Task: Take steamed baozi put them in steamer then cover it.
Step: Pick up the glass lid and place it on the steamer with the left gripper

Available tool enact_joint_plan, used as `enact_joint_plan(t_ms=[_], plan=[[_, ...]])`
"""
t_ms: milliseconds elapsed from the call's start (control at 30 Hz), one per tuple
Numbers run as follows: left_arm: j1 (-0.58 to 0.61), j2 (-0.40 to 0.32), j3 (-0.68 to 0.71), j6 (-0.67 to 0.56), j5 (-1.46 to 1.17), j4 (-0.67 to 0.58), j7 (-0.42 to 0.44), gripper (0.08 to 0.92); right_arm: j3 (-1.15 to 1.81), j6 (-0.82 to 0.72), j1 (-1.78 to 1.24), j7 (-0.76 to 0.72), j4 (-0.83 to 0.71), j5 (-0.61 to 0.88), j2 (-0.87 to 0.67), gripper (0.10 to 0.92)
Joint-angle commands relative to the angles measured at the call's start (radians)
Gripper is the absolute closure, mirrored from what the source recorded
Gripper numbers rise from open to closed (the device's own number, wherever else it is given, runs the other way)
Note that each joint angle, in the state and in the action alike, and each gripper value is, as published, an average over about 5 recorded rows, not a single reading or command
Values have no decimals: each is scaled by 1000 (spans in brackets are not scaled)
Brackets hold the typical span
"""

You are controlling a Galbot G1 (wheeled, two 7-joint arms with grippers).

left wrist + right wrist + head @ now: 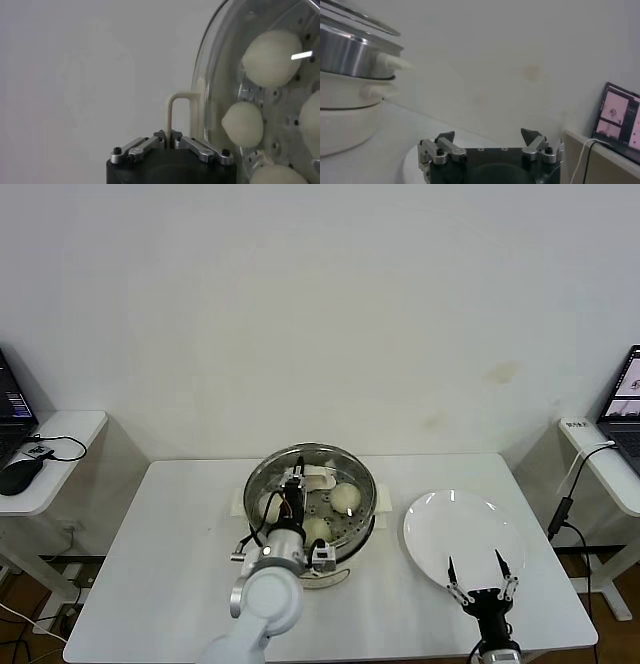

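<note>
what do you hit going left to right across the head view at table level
side desk with a mouse → left gripper shut on the cover over the steamer holding the baozi → white plate, right gripper open at its near edge → laptop

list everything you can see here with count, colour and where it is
steamed baozi: three visible in the head view, four through the glass in the left wrist view, cream-white, inside the steamer
steamer: one, shiny steel on a white base, table centre
cover: one, clear glass with a cream handle, held over the steamer
plate: one, white, nothing on it, right of the steamer
table: one, white
side desks: two, white, left and right
laptops: two, one per side desk, right one
mouse: one, black, left desk
left gripper: shut on the cover's handle
right gripper: open, at the plate's near edge
</note>
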Motion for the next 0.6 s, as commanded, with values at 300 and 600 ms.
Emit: enact_joint_plan(t_ms=[300,600], plan=[[-3,-36,5,-6,30,38,-1,861,-9,6,-4,-1,-2,-6,-1,202],[-10,-46,0,-9,37,60,-6,861,-10,9,-10,-2,2,-6,-3,202]])
